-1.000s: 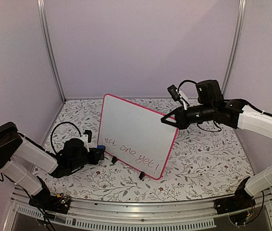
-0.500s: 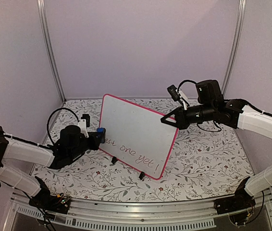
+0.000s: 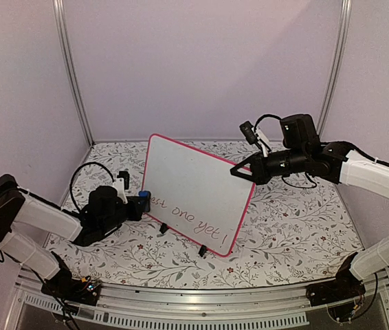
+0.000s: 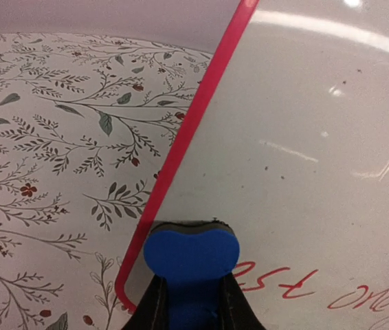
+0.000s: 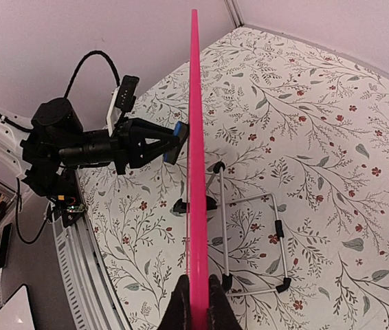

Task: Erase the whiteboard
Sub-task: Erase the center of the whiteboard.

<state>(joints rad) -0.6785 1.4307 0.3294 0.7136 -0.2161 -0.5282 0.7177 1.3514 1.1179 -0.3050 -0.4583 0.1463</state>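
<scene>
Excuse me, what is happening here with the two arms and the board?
The right tool is shut on the upper edge of the whiteboard. The left tool is shut on a blue eraser, held at the board's lower corner beside the red writing. Most of the writing is not yet erased.

the left arm (image 3: pixel 43 218) and right arm (image 3: pixel 370 172) alternate white shell links with black joints. the left gripper (image 3: pixel 141 202), lower left, is black, with a white camera mount (image 3: pixel 120 191) and looping black cable (image 3: pixel 75 180); the right gripper (image 3: pixel 238 172) matches.
</scene>
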